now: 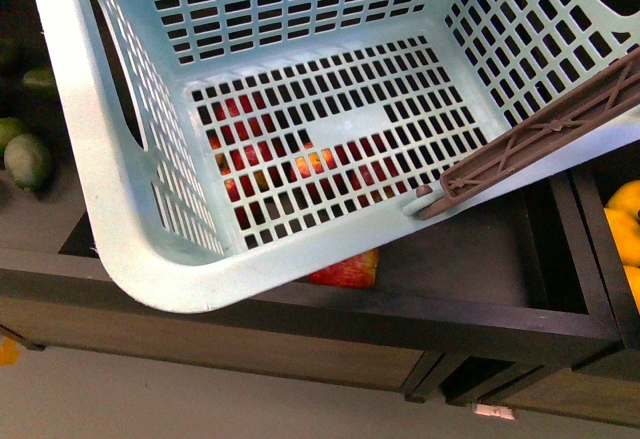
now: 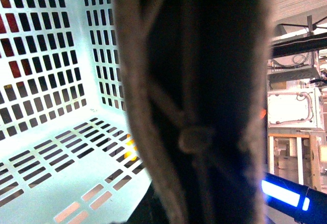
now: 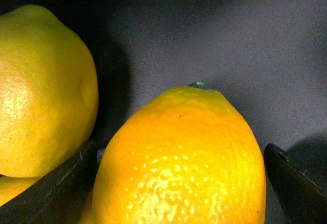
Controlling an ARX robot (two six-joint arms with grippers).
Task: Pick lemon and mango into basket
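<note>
Closest to the right wrist camera, the right pincer (image 3: 180, 148) is spread wide. Its two dark fingers (image 3: 48, 191) stand on either side of the lemon (image 3: 184, 168). One finger sits against the fruit's side, and a thin dark gap shows at the other, so nothing is clamped. The lemon is bright yellow-orange with pitted skin and a small greenish tip, and it lies on a dark grey compartment floor. A second yellow lemon (image 3: 43, 91) lies just beside it, further back.

In the left wrist view, a blurred brown handle (image 2: 204, 106) fills the middle, very close to the lens. The left pincer cannot be made out, so I cannot tell its state. Beyond the handle are the pale aqua slotted walls of the basket (image 2: 46, 132), with a blue light (image 2: 280, 193) off to one side.

From the front, the basket hangs tilted above a dark wooden display bin (image 1: 300, 309), its handle lying across the right rim. A red fruit (image 1: 345, 269) shows just under the basket's near edge, and more red and orange shows through the slotted floor. I cannot single out the mango. Green fruits (image 1: 28, 159) lie far left, and yellow fruits (image 1: 625, 224) lie in the far right compartment.
</note>
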